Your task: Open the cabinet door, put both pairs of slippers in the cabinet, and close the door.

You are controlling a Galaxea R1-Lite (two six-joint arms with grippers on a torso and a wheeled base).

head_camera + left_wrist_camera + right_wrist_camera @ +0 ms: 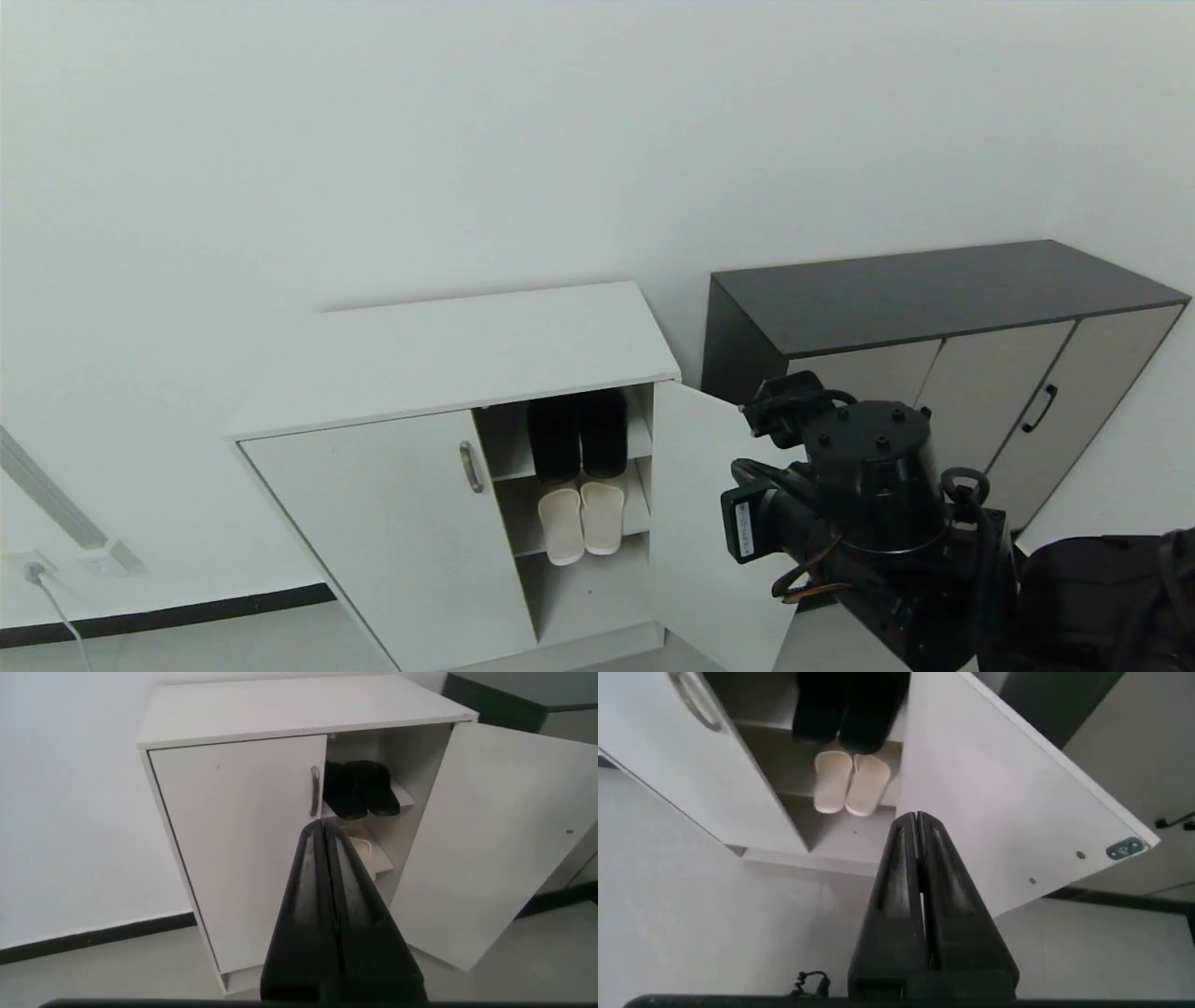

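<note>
In the head view, a white cabinet (448,355) stands against the wall. Its left door (392,532) is shut and its right door (700,504) is swung open toward the robot. The black slippers (579,434) sit on the upper shelf. The white slippers (583,518) sit side by side on the shelf below, toes toward the near edge. A dark cabinet (934,289) stands to the right.

In the left wrist view, the left claw (324,833) is clenched on nothing, in front of the shut door's handle (314,790).

In the right wrist view, the right claw (918,821) is also clenched and empty, above the floor (710,915) and near the open door's inner face.
</note>
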